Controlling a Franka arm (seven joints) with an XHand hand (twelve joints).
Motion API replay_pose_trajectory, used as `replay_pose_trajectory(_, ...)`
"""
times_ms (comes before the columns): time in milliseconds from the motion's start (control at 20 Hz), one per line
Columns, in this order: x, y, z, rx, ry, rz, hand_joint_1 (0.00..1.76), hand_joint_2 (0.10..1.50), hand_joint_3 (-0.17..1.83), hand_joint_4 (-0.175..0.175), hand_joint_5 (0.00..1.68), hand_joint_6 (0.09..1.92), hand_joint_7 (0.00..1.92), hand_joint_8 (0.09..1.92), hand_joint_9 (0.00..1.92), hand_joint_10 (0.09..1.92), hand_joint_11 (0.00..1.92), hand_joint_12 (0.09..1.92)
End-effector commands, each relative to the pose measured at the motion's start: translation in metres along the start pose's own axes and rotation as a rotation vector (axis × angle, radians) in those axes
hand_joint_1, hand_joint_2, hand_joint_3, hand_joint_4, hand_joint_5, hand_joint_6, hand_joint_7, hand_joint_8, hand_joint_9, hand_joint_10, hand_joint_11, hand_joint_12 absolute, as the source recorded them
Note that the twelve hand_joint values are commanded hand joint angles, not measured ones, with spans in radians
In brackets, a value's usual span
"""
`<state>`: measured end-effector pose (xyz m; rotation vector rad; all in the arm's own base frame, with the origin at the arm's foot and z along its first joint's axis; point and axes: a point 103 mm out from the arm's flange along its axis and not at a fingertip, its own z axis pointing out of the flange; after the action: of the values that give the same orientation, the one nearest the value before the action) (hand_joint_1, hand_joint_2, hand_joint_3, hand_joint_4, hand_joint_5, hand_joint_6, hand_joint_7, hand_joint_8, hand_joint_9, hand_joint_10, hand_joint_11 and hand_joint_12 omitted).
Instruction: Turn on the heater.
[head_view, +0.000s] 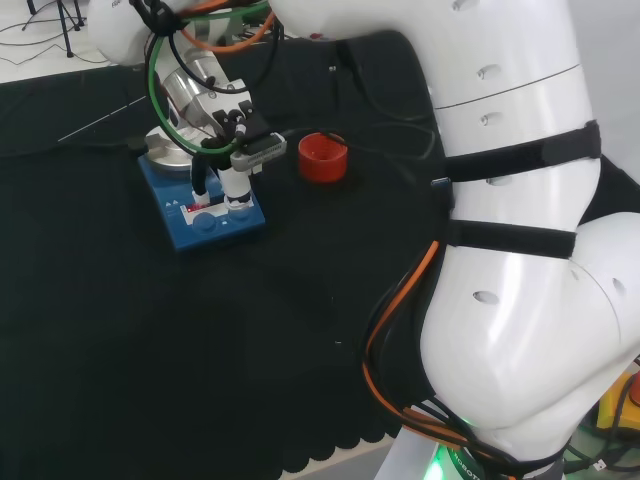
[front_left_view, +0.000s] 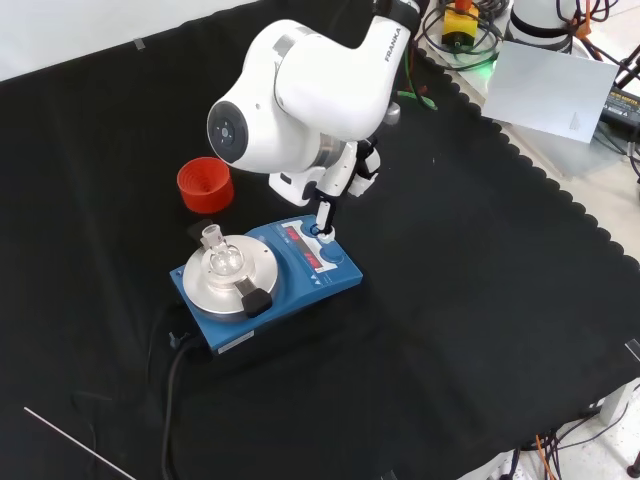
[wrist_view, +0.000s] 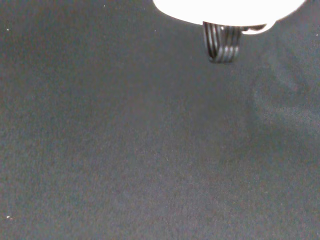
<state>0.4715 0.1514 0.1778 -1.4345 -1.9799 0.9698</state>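
The heater (front_left_view: 268, 280) is a blue box with a round silver plate, and a small clear glass flask (front_left_view: 222, 255) stands on that plate. Its sloping front panel (front_left_view: 318, 256) carries red markings and round knobs. The hand (front_left_view: 340, 185) hangs over the panel, and one straight finger (front_left_view: 325, 214) points down with its tip on or just above a knob. From behind the arm, the heater (head_view: 205, 215) lies at the left and the hand (head_view: 240, 150) reaches down onto its panel with straight fingers (head_view: 237, 185). A blurred white part of the hand (wrist_view: 225, 10) shows over bare black cloth.
A red ribbed ring stand (front_left_view: 205, 184) sits on the cloth behind the heater, and in the head view the stand (head_view: 322, 157) is to its right. A black cable (front_left_view: 172, 380) runs from the heater toward the front edge. A thin rod (front_left_view: 80, 445) lies at the front left.
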Motion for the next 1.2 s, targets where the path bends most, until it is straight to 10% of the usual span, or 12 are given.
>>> replay_pose_trajectory(50, -0.0021, 0.0048, 0.0046, 0.007, 0.007, -0.001, 1.5, 0.62, 1.14, -0.022, 0.32, 0.44, 1.84, 1.8, 1.92, 1.8, 1.92, 1.73)
replay_pose_trajectory(1200, -0.0032, 0.0099, 0.0115, 0.025, 0.007, -0.01, 1.5, 0.62, 1.15, -0.022, 0.32, 0.44, 1.84, 1.8, 1.92, 1.8, 1.92, 1.72)
